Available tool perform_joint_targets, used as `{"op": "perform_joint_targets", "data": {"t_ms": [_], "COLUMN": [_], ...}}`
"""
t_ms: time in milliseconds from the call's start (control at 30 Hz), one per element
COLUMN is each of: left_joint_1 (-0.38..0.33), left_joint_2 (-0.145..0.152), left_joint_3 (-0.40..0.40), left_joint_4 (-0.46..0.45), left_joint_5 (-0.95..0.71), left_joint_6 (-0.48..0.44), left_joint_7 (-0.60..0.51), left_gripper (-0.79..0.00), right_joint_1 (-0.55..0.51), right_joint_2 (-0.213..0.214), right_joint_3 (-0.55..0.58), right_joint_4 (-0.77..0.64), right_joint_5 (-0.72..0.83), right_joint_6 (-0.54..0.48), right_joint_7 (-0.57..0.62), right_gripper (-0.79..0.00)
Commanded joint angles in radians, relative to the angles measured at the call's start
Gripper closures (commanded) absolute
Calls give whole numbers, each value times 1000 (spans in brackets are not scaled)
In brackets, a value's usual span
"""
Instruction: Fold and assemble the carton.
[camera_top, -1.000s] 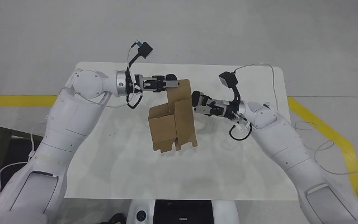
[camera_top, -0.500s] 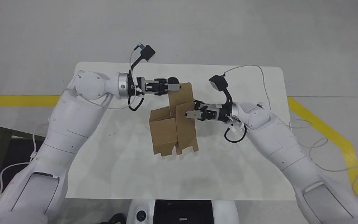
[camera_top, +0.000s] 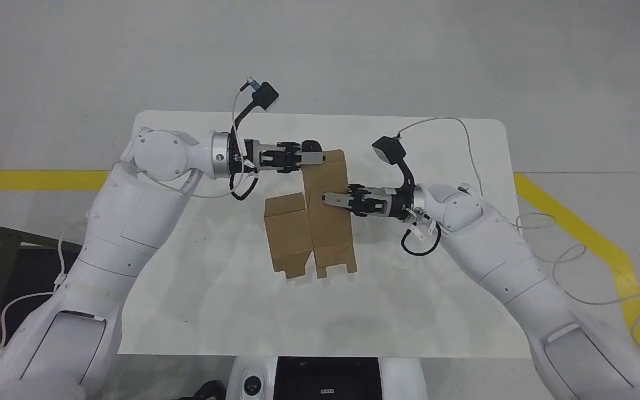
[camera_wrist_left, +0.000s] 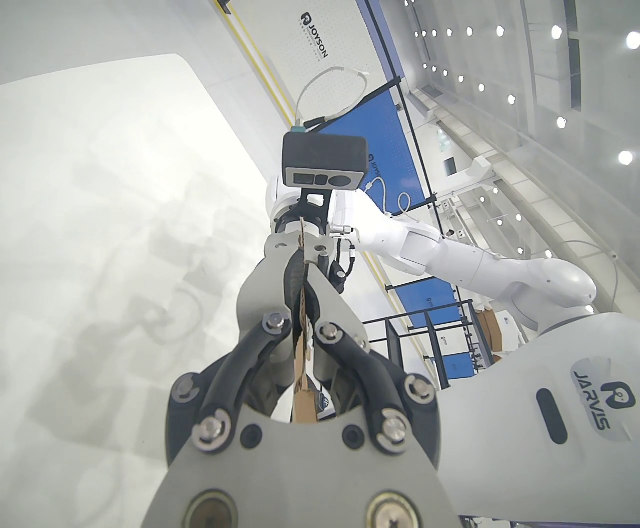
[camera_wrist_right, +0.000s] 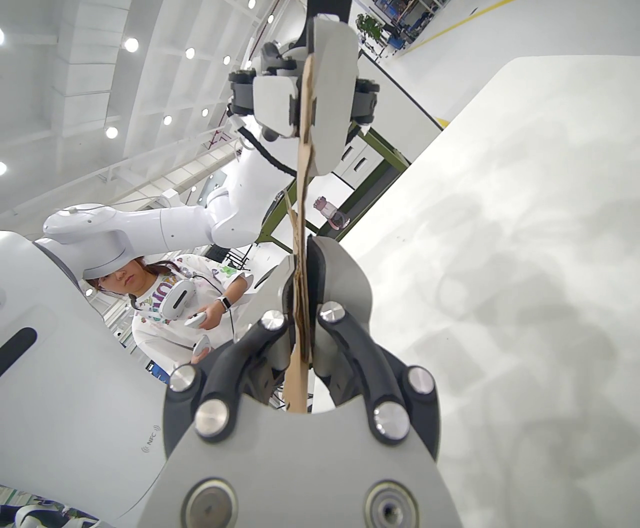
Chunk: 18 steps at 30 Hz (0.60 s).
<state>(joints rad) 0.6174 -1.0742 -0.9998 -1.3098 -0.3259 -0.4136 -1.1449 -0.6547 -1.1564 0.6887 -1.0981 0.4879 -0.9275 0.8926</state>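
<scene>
From the left wrist, the carton (camera_wrist_left: 301, 320) showed only edge-on, a thin brown strip with its faces hidden, and its near end vanished behind the left tool (camera_wrist_left: 299, 265). The right wrist view was alike: a bare edge, its near end lost behind the right tool (camera_wrist_right: 301, 270). From above, the carton's underside was hidden, and its 6 o'clock flaps hung well above the tabletop (camera_wrist_left: 100, 200). Both wrist views cut the tabletop off at their edges.
</scene>
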Motion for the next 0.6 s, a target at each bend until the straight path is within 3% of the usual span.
{"op": "perform_joint_targets", "data": {"t_ms": [0,33,67,367,567], "left_joint_1": [1,0,-1,-44,-46], "left_joint_2": [0,1,1,6,14], "left_joint_3": [-3,-5,-8,-72,-108], "left_joint_4": [-1,0,2,74,114], "left_joint_5": [5,8,8,-26,-21], "left_joint_6": [-1,-3,-7,-12,-9], "left_joint_7": [4,7,9,54,57], "left_gripper": [-462,-696,-785,-785,-785], "right_joint_1": [2,3,3,5,-5], "right_joint_2": [1,1,2,3,8], "right_joint_3": [-5,-7,-9,0,55], "right_joint_4": [0,0,0,19,24], "right_joint_5": [7,13,20,139,190], "right_joint_6": [2,4,6,49,180], "right_joint_7": [2,4,6,46,-15], "right_gripper": [0,0,0,0,0]}}
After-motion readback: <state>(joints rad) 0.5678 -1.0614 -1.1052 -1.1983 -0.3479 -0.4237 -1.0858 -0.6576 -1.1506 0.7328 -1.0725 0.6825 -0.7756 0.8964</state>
